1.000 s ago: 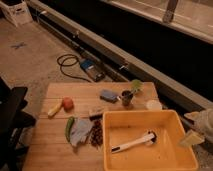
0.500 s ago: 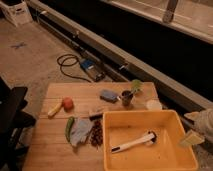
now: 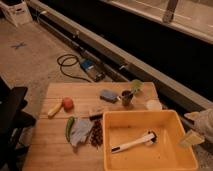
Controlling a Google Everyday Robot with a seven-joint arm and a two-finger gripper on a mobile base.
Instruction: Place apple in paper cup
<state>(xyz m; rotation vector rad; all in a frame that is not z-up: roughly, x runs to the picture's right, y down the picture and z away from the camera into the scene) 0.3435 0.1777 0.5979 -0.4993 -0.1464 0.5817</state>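
Hovering at the far right edge of view, the gripper [image 3: 192, 128] sits over the right rim of the yellow bin [image 3: 165, 160], fingers [image 3: 190, 139] spread wide w/ nothing btw them. The apple [image 3: 67, 103] lies on the left part of the wooden tabletop [image 3: 50, 150], right up against the banana [image 3: 55, 109] on its left, and well apart from the gripper. The paper cup [image 3: 154, 105] stands upright near the back right corner of the tabletop, just behind the bin's back wall; the apple is not yet in it. Btw apple and paper cup, along the back: a blue sponge [image 3: 108, 94], then a dark cup [image 3: 127, 97] w/ something green just behind it. In front of the apple a green pepper [image 3: 69, 127] lies beside a grey cloth [image 3: 80, 131], and a dark bunch, can't tell of what, lies against the bin's left wall. Inside the bin a white-handled tool [image 3: 134, 142] lies at a slant. On the floor beyond the tabletop: a coiled black cable [image 3: 67, 65]. Vs half a sec and one sec ago: no change. Apple, paper cup and bin sit in the same spots, and the gripper has the same place and spread.
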